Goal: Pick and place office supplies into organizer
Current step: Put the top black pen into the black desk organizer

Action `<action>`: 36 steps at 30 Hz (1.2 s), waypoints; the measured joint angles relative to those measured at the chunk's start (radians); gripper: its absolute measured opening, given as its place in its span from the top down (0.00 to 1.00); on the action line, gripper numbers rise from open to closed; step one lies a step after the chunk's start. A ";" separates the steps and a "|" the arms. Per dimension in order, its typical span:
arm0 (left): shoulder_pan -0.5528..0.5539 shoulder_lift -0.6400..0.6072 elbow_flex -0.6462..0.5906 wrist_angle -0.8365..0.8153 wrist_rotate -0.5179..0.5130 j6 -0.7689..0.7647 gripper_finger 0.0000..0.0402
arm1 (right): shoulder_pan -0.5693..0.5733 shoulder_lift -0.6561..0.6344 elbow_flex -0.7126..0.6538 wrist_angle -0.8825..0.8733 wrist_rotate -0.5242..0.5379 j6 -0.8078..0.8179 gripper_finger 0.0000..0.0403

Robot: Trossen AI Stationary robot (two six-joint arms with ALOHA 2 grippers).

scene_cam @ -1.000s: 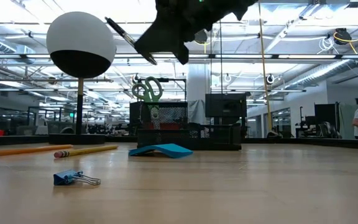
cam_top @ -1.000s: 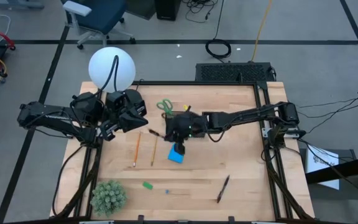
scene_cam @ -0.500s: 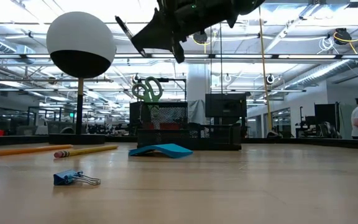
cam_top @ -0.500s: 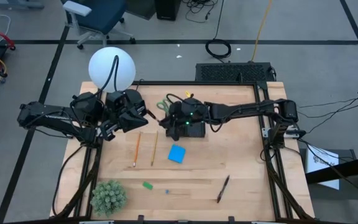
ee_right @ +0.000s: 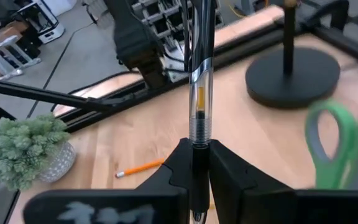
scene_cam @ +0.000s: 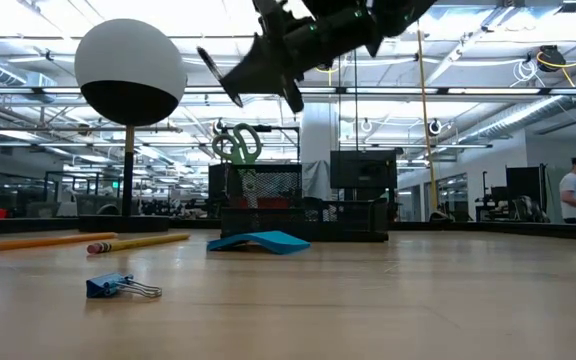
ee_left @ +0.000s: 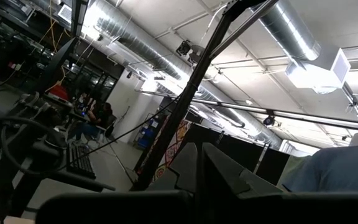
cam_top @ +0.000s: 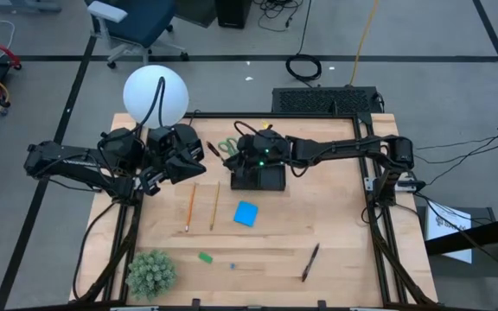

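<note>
Wooden tabletop under bright lights: the right gripper [cam_top: 228,159] is clamped on a clear-barrelled pen [ee_right: 198,102], carried high so it clears the walls of the black organizer [cam_top: 259,177] just beneath and beside it. Green-handled scissors [cam_top: 228,146] already stand there. Pencils [cam_top: 190,206], the blue note pad [cam_top: 246,213] and another pen [cam_top: 309,262] lie farther off. The left gripper [cam_top: 199,152] waits, fingers together, near the lamp.
</note>
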 joint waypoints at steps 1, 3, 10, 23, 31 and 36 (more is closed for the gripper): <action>0.000 0.000 0.000 0.000 0.000 0.000 0.95 | -0.004 -0.003 -0.025 0.014 0.000 0.014 0.94; 0.000 0.000 0.000 0.000 0.000 0.000 0.95 | -0.011 -0.014 -0.079 0.072 -0.003 0.045 0.94; 0.000 0.000 0.000 -0.010 0.000 -0.001 0.95 | -0.033 -0.109 -0.302 0.283 -0.022 0.107 0.94; -0.001 0.000 0.000 -0.020 -0.017 -0.001 0.95 | -0.109 -0.195 -0.474 0.462 0.032 0.100 0.94; -0.001 0.000 0.000 -0.021 -0.019 0.000 0.95 | -0.142 -0.193 -0.474 0.462 0.031 0.038 0.94; -0.001 0.000 0.000 -0.020 -0.019 0.000 0.95 | -0.147 -0.193 -0.474 0.469 0.028 0.023 0.94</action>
